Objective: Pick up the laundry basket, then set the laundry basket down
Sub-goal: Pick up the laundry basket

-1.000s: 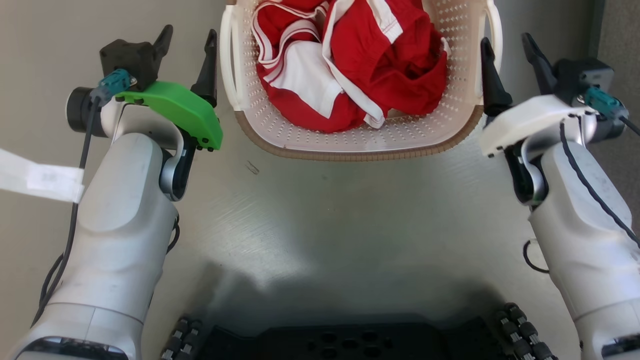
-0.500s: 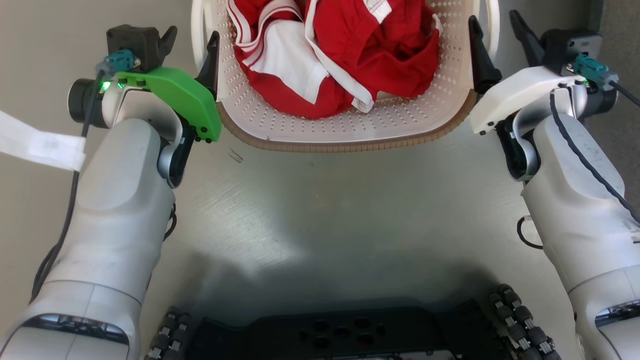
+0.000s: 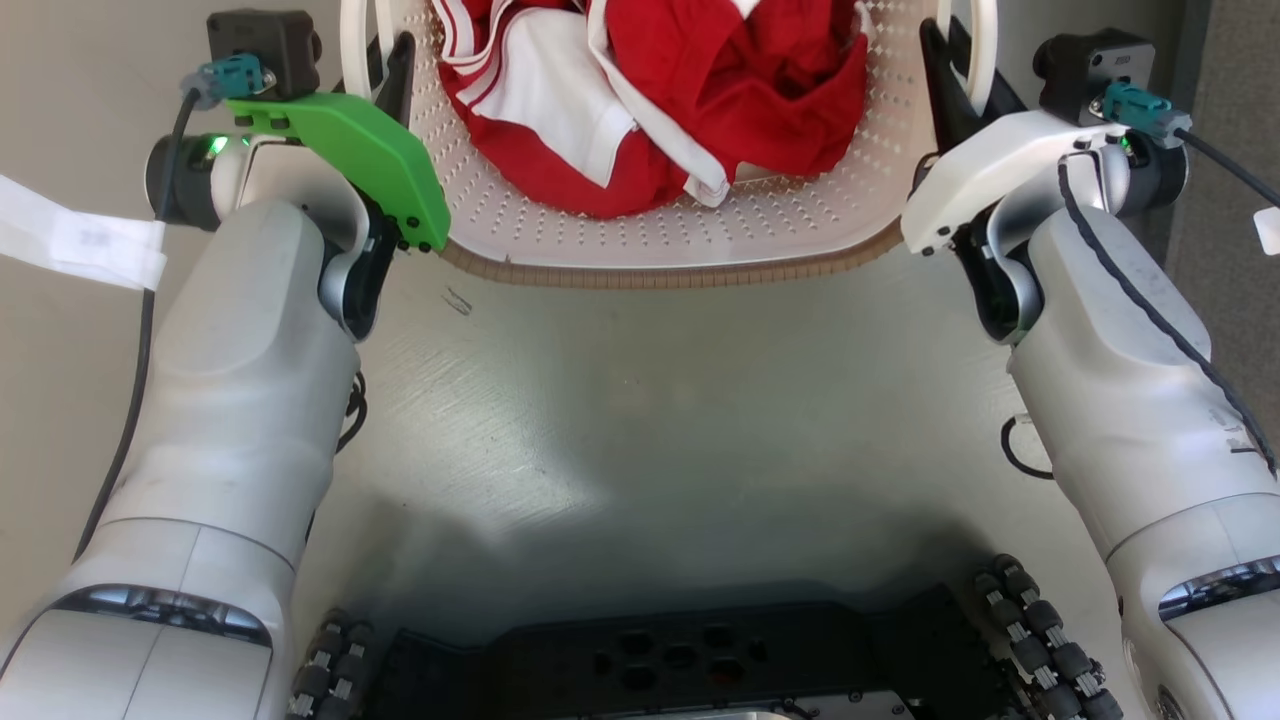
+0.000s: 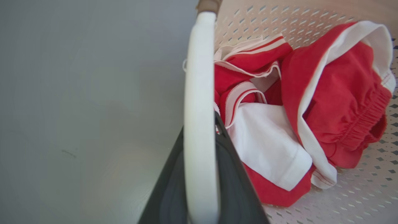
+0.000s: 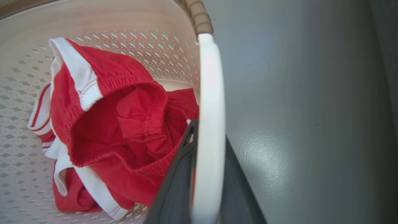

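You were at the grasp step of the pick-up; the basket (image 3: 660, 275) sat on the grey floor (image 3: 640, 420) straight ahead of the robot, its near rim between the two forearms, with red and white clothes (image 3: 700, 110) heaped inside. The left gripper (image 3: 382, 62) stood at the left handle (image 3: 352, 50), one dark finger on the inner side against the perforated wall and the other on the outer side; in the left wrist view the white strip of that handle (image 4: 199, 109) ran up between the fingers with no gap to be seen on either side, so the jaws read as narrow and closed on it. The right gripper (image 3: 962, 70) mirrored this at the right handle (image 3: 985, 40); in the right wrist view the strip (image 5: 210, 124) lay between the two fingers in the same way, pinched as far as could be judged. Whether the basket had left the floor could not be told from these views. In my judgement the grip was set and the lift was next; it called for both arms to rise together and evenly, so the basket stayed level and the clothes stayed in; uneven lifting could twist a thin handle out of the fingers; the set-down was not yet begun.
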